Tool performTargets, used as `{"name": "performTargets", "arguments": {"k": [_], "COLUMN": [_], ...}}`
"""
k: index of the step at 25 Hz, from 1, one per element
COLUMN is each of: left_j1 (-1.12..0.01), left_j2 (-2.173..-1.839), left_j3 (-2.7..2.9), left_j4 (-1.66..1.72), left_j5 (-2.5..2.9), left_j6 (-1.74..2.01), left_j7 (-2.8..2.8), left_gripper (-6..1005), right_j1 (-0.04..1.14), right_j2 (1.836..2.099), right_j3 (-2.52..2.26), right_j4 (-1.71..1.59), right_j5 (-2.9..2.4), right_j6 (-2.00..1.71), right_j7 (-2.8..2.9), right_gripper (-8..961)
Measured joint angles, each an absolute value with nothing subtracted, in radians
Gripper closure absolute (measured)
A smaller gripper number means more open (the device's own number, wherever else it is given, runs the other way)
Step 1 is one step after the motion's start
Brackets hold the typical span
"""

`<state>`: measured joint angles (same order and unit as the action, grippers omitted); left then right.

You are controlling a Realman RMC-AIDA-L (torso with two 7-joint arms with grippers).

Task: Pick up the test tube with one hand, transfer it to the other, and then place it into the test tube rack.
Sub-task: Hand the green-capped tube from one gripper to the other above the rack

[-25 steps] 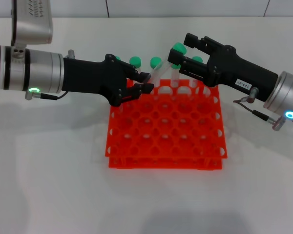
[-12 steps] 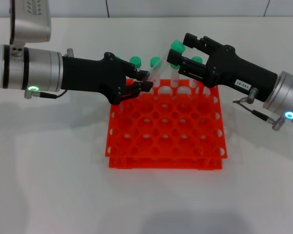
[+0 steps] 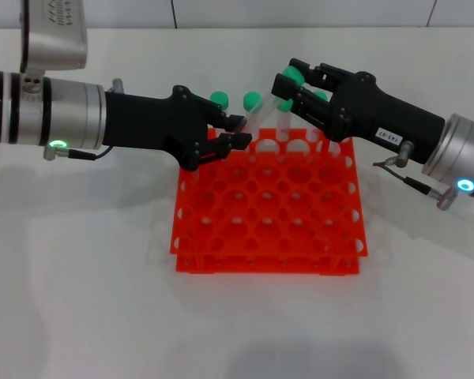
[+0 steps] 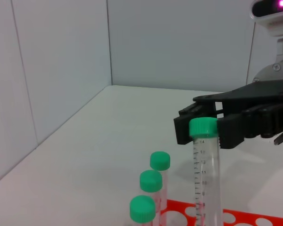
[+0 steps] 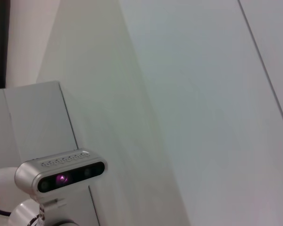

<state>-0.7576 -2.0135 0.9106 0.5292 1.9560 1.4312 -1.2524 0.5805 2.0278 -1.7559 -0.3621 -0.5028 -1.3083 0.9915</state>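
The left gripper is clamping the tube's lower end above the rack's back row, while the right gripper is closing around the green cap, its fingers flanking it. If the left releases before the right is gripping firmly, the tilted tube is likely dropping among the neighbouring tubes.

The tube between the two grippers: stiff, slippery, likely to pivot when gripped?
Probably stiff and light: the test tube is slim clear plastic and looks straight though the left gripper holds only its lower end. Its smooth wall may well slide or pivot in a loose grip. The wider green cap, where the right gripper sits, seems the surer hold.
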Motion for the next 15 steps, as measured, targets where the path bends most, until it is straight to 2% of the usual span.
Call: {"name": "performTargets", "arguments": {"k": [5,15], "left_j1": [-0.758,-0.757], "left_j2": [-2.014,-2.022], "left_j3": [0.911,0.913], "left_j4": [0.528,0.565], "left_j5": [1.955,1.957], "left_j6": [1.430,1.414], "left_j7": [-1.251,-1.350], "left_gripper": [746,743], "right_j1": [0.582,0.580], "right_j2": [2.028,2.028], "right_j3": [-1.758,-1.756], "right_j4": [-0.362,-0.362], "right_j5": [-0.503,-0.498], "right_j6": [-1.309,-1.309], "right_j7": [0.988,0.986], "right_gripper": [646,693]}}
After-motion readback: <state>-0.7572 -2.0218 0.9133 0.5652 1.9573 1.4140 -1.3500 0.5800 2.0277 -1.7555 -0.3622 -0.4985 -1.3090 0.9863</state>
